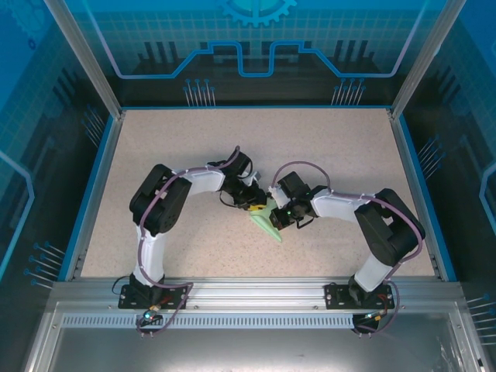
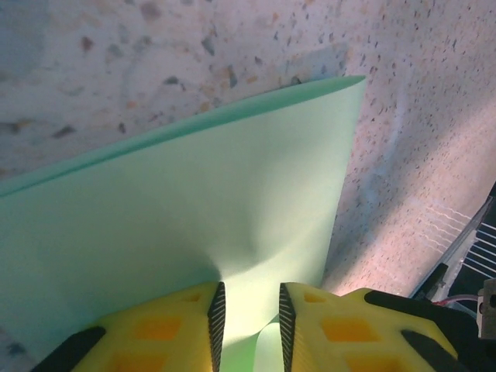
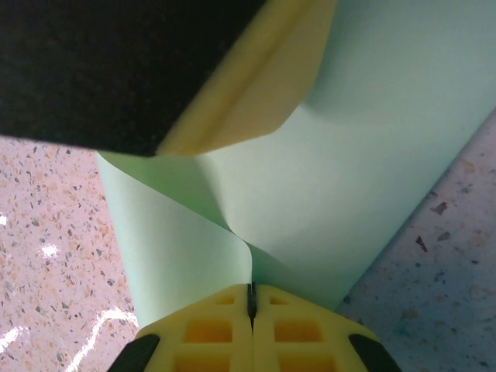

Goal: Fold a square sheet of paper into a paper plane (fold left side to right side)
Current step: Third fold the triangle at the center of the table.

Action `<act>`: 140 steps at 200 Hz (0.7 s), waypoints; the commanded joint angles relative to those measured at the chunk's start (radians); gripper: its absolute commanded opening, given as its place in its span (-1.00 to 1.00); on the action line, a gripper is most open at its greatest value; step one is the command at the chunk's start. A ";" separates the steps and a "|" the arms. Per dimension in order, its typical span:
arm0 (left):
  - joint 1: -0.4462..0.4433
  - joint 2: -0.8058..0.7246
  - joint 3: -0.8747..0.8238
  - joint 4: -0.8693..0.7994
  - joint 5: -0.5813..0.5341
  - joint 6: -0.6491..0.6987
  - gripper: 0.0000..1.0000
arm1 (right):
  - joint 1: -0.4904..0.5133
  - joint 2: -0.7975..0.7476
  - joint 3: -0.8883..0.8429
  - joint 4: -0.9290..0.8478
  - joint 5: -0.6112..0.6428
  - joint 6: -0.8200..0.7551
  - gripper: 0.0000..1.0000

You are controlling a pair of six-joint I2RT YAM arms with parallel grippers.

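The square sheet of paper (image 1: 269,225), pale mint green, lies bent over on itself at the middle of the table, between my two grippers. In the left wrist view the doubled sheet (image 2: 194,201) runs up between the yellow fingers (image 2: 186,325); my left gripper (image 2: 250,322) stands open, with a clear gap on either side of the paper. My right gripper (image 3: 250,298) is shut on a curled edge of the sheet (image 3: 372,139), the two layers meeting at its tips. From above, the left gripper (image 1: 254,206) and right gripper (image 1: 277,215) nearly touch over the paper.
The speckled beige tabletop (image 1: 325,155) is bounded by blue side walls and an aluminium rail (image 1: 256,291) at the near edge. In the right wrist view the left gripper's yellow finger (image 3: 248,85) and its black body hang close over the paper.
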 commanded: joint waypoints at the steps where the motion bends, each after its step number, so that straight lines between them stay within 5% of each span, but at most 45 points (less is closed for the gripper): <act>1: 0.009 -0.089 0.001 -0.063 -0.060 0.047 -0.39 | -0.013 0.034 -0.009 -0.102 -0.001 0.011 -0.98; 67: -0.014 -0.286 -0.176 0.016 -0.029 0.014 -0.60 | -0.012 0.046 0.008 -0.117 0.000 0.007 -0.98; 140: -0.096 -0.214 -0.282 0.210 0.031 -0.070 -0.69 | -0.009 0.060 0.014 -0.128 0.004 0.004 -0.98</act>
